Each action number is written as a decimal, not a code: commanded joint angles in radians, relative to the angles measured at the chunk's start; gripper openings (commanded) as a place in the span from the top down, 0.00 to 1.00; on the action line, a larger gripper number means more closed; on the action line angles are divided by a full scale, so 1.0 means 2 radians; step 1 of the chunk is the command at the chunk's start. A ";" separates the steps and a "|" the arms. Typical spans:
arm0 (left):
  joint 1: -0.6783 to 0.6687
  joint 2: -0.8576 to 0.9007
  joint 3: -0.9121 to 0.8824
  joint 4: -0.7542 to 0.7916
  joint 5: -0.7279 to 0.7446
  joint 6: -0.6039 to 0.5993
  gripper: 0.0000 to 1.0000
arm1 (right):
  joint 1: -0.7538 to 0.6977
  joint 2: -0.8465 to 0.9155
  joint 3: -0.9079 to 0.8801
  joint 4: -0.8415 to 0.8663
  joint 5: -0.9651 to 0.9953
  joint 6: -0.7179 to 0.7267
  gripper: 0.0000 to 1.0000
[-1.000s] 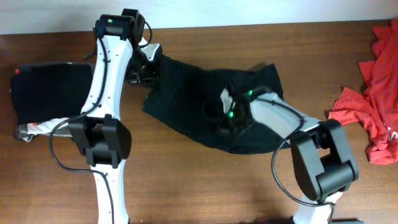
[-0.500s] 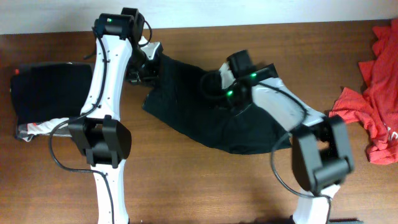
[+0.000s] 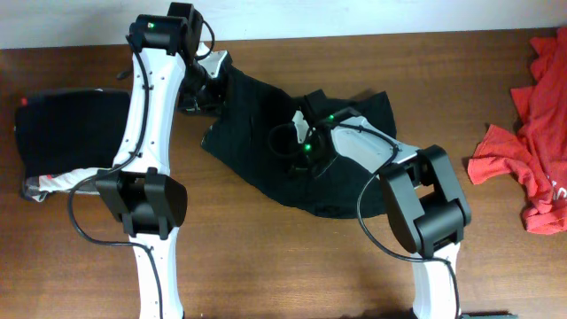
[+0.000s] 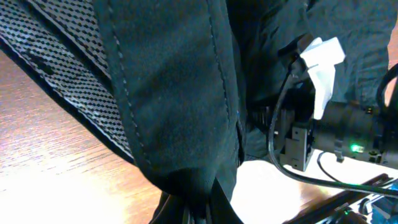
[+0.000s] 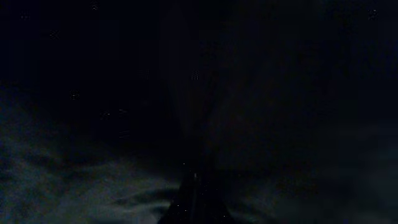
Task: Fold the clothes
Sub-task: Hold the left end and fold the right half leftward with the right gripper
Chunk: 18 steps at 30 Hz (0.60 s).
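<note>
A large black garment (image 3: 257, 133) lies crumpled across the middle of the table. My left gripper (image 3: 205, 84) is shut on its top-left corner. In the left wrist view the black fabric (image 4: 180, 112) hangs in a fold pinched between the jaws of the left gripper (image 4: 200, 208). My right gripper (image 3: 299, 146) is pressed down on the middle of the garment. The right wrist view is almost all dark cloth (image 5: 124, 93), with creases running into the shut right gripper (image 5: 199, 193).
A folded black garment (image 3: 69, 127) lies at the left edge on a grey one with a white stripe (image 3: 55, 183). Red-orange clothes (image 3: 532, 151) are heaped at the far right. The right arm (image 4: 339, 124) shows in the left wrist view, close to the held fold.
The right gripper swung up over the garment's upper part, then back down and left onto its middle. The left gripper rose slightly toward the table's far edge with its corner.
</note>
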 commanded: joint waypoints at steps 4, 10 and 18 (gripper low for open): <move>0.002 -0.008 0.016 0.000 0.012 0.002 0.99 | -0.031 -0.016 0.121 -0.080 0.018 -0.020 0.96; 0.002 -0.008 0.016 0.000 0.013 0.002 0.99 | -0.050 -0.014 0.159 -0.071 0.022 -0.011 0.96; 0.002 -0.008 0.016 0.000 0.013 0.002 0.99 | -0.037 0.036 0.153 -0.035 0.033 -0.010 0.96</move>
